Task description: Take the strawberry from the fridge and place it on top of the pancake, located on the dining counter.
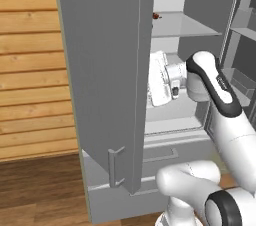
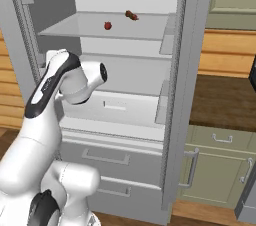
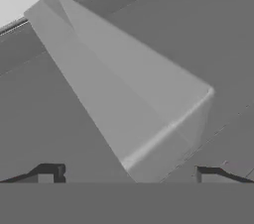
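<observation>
The tall light-grey double-door fridge (image 2: 130, 95) stands open, its left door (image 1: 102, 80) swung out toward the base and the white arm reaching in behind that door. The two-finger gripper (image 3: 129, 174) has its small dark fingertips (image 3: 47, 172) set wide apart, with nothing between them, facing a grey box-shaped door bin (image 3: 124, 94) close ahead. On the grey shelf (image 2: 85, 27) above the hand lies the tiny bright-red strawberry (image 2: 107, 25), well apart from the gripper, and just beyond to its right a dark red-brown lumpy strip of food (image 2: 131, 16).
</observation>
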Controlling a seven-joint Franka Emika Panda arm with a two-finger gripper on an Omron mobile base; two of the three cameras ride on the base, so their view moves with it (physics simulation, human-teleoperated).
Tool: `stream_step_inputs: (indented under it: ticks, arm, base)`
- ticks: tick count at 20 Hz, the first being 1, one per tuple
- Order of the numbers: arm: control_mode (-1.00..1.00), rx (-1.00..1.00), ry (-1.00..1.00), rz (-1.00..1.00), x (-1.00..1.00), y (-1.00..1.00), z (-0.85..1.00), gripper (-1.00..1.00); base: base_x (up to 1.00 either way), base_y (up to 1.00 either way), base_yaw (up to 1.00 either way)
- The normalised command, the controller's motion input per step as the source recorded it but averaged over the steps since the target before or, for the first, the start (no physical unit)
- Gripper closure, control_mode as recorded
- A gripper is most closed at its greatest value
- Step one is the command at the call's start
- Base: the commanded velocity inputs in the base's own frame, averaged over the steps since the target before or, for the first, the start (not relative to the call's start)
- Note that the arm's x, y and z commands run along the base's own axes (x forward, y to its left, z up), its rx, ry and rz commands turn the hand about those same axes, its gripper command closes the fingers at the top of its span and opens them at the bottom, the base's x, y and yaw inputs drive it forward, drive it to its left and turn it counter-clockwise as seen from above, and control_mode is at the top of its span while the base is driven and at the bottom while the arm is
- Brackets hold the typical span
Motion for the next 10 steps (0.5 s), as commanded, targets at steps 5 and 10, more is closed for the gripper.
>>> stream_step_inputs:
  ticks: [5,10]
  arm:
    - [-1.00,-0.02,-0.04,0.01,-0.16,0.94,-0.15,-1.00]
    - [-1.00,-0.09,-0.05,0.00,-0.45,1.00,-0.14,-1.00]
  base:
    - [0.00,0.00,0.00]
    - [0.00,0.00,0.00]
